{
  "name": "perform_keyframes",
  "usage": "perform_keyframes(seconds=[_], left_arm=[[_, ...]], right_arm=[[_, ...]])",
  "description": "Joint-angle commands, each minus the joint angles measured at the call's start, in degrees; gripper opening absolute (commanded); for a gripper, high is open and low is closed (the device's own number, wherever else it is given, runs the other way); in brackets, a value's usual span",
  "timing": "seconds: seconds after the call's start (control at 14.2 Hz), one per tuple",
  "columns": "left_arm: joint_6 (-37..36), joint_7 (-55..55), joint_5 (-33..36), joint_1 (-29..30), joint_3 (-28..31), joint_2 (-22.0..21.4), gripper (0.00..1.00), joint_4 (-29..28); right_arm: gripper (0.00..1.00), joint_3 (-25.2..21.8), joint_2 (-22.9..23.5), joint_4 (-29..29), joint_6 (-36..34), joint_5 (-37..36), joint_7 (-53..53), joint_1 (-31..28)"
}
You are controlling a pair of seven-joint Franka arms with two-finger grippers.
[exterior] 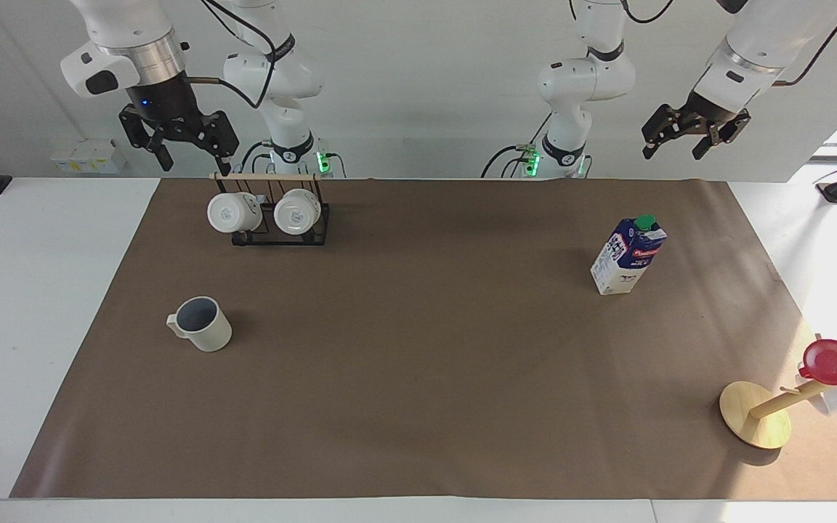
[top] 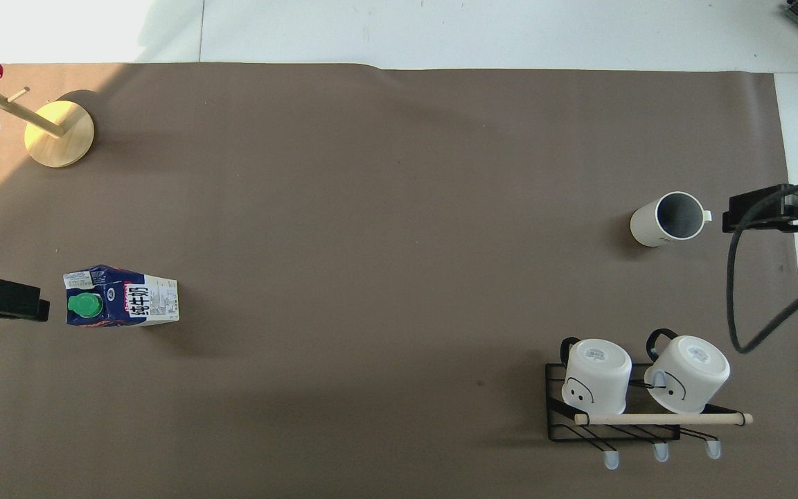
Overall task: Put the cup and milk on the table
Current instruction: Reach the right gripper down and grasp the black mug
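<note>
The off-white cup (exterior: pixel 200 324) (top: pixel 669 218) with a dark inside stands upright on the brown sheet of the table (exterior: pixel 418 378) (top: pixel 371 208), toward the right arm's end. The blue-and-white milk (exterior: pixel 628 256) (top: pixel 122 297) carton with a green cap stands upright toward the left arm's end. My right gripper (exterior: pixel 193 158) (top: pixel 773 213) hangs open and empty high up, over the sheet's edge beside the cup. High over the sheet's edge beside the milk, my left gripper (exterior: pixel 673 151) (top: pixel 1 308) is also open and holds nothing.
A black wire rack (exterior: pixel 280 218) (top: pixel 614 416) with a wooden rod holds two white mugs, nearer to the robots than the cup. A wooden mug tree (exterior: pixel 755 414) (top: pixel 59 133) carrying a shiny red cup (exterior: pixel 833 362) stands farther out at the left arm's end.
</note>
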Motion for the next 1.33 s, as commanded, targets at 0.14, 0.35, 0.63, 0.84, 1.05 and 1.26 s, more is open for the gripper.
perform_keyframes(seconds=[0.14, 0.35, 0.63, 0.84, 1.05, 1.26], left_arm=[[-0.89, -0.31, 0.42, 0.38, -0.21, 0.19, 1.0, 0.89], [-0.54, -0.31, 0.42, 0.38, -0.21, 0.19, 1.0, 0.89], [-0.72, -0.39, 0.42, -0.06, -0.21, 0.19, 1.0, 0.89], [-0.46, -0.39, 0.51, 0.56, -0.13, 0.19, 1.0, 0.89], [0.59, -0.39, 0.77, 1.26, -0.13, 0.37, 1.0, 0.89], [1.22, -0.39, 0.77, 1.35, -0.13, 0.37, 1.0, 0.89]], right_arm=[[1.0, 0.0, 3.97, -3.36, 6.98, 0.2, -1.87, -0.98], [1.0, 0.0, 5.39, -10.64, 16.02, 0.19, -2.05, -1.77], [1.0, 0.0, 8.9, -16.19, 23.77, 0.19, -5.21, -3.52], [1.0, -0.09, 9.26, -20.85, 30.19, 0.01, -6.26, -4.15], [1.0, 0.0, 11.71, -22.7, 33.88, 0.01, -6.71, -4.76], [1.0, -0.09, 13.3, -25.16, 38.28, -0.34, -6.88, -4.85]])
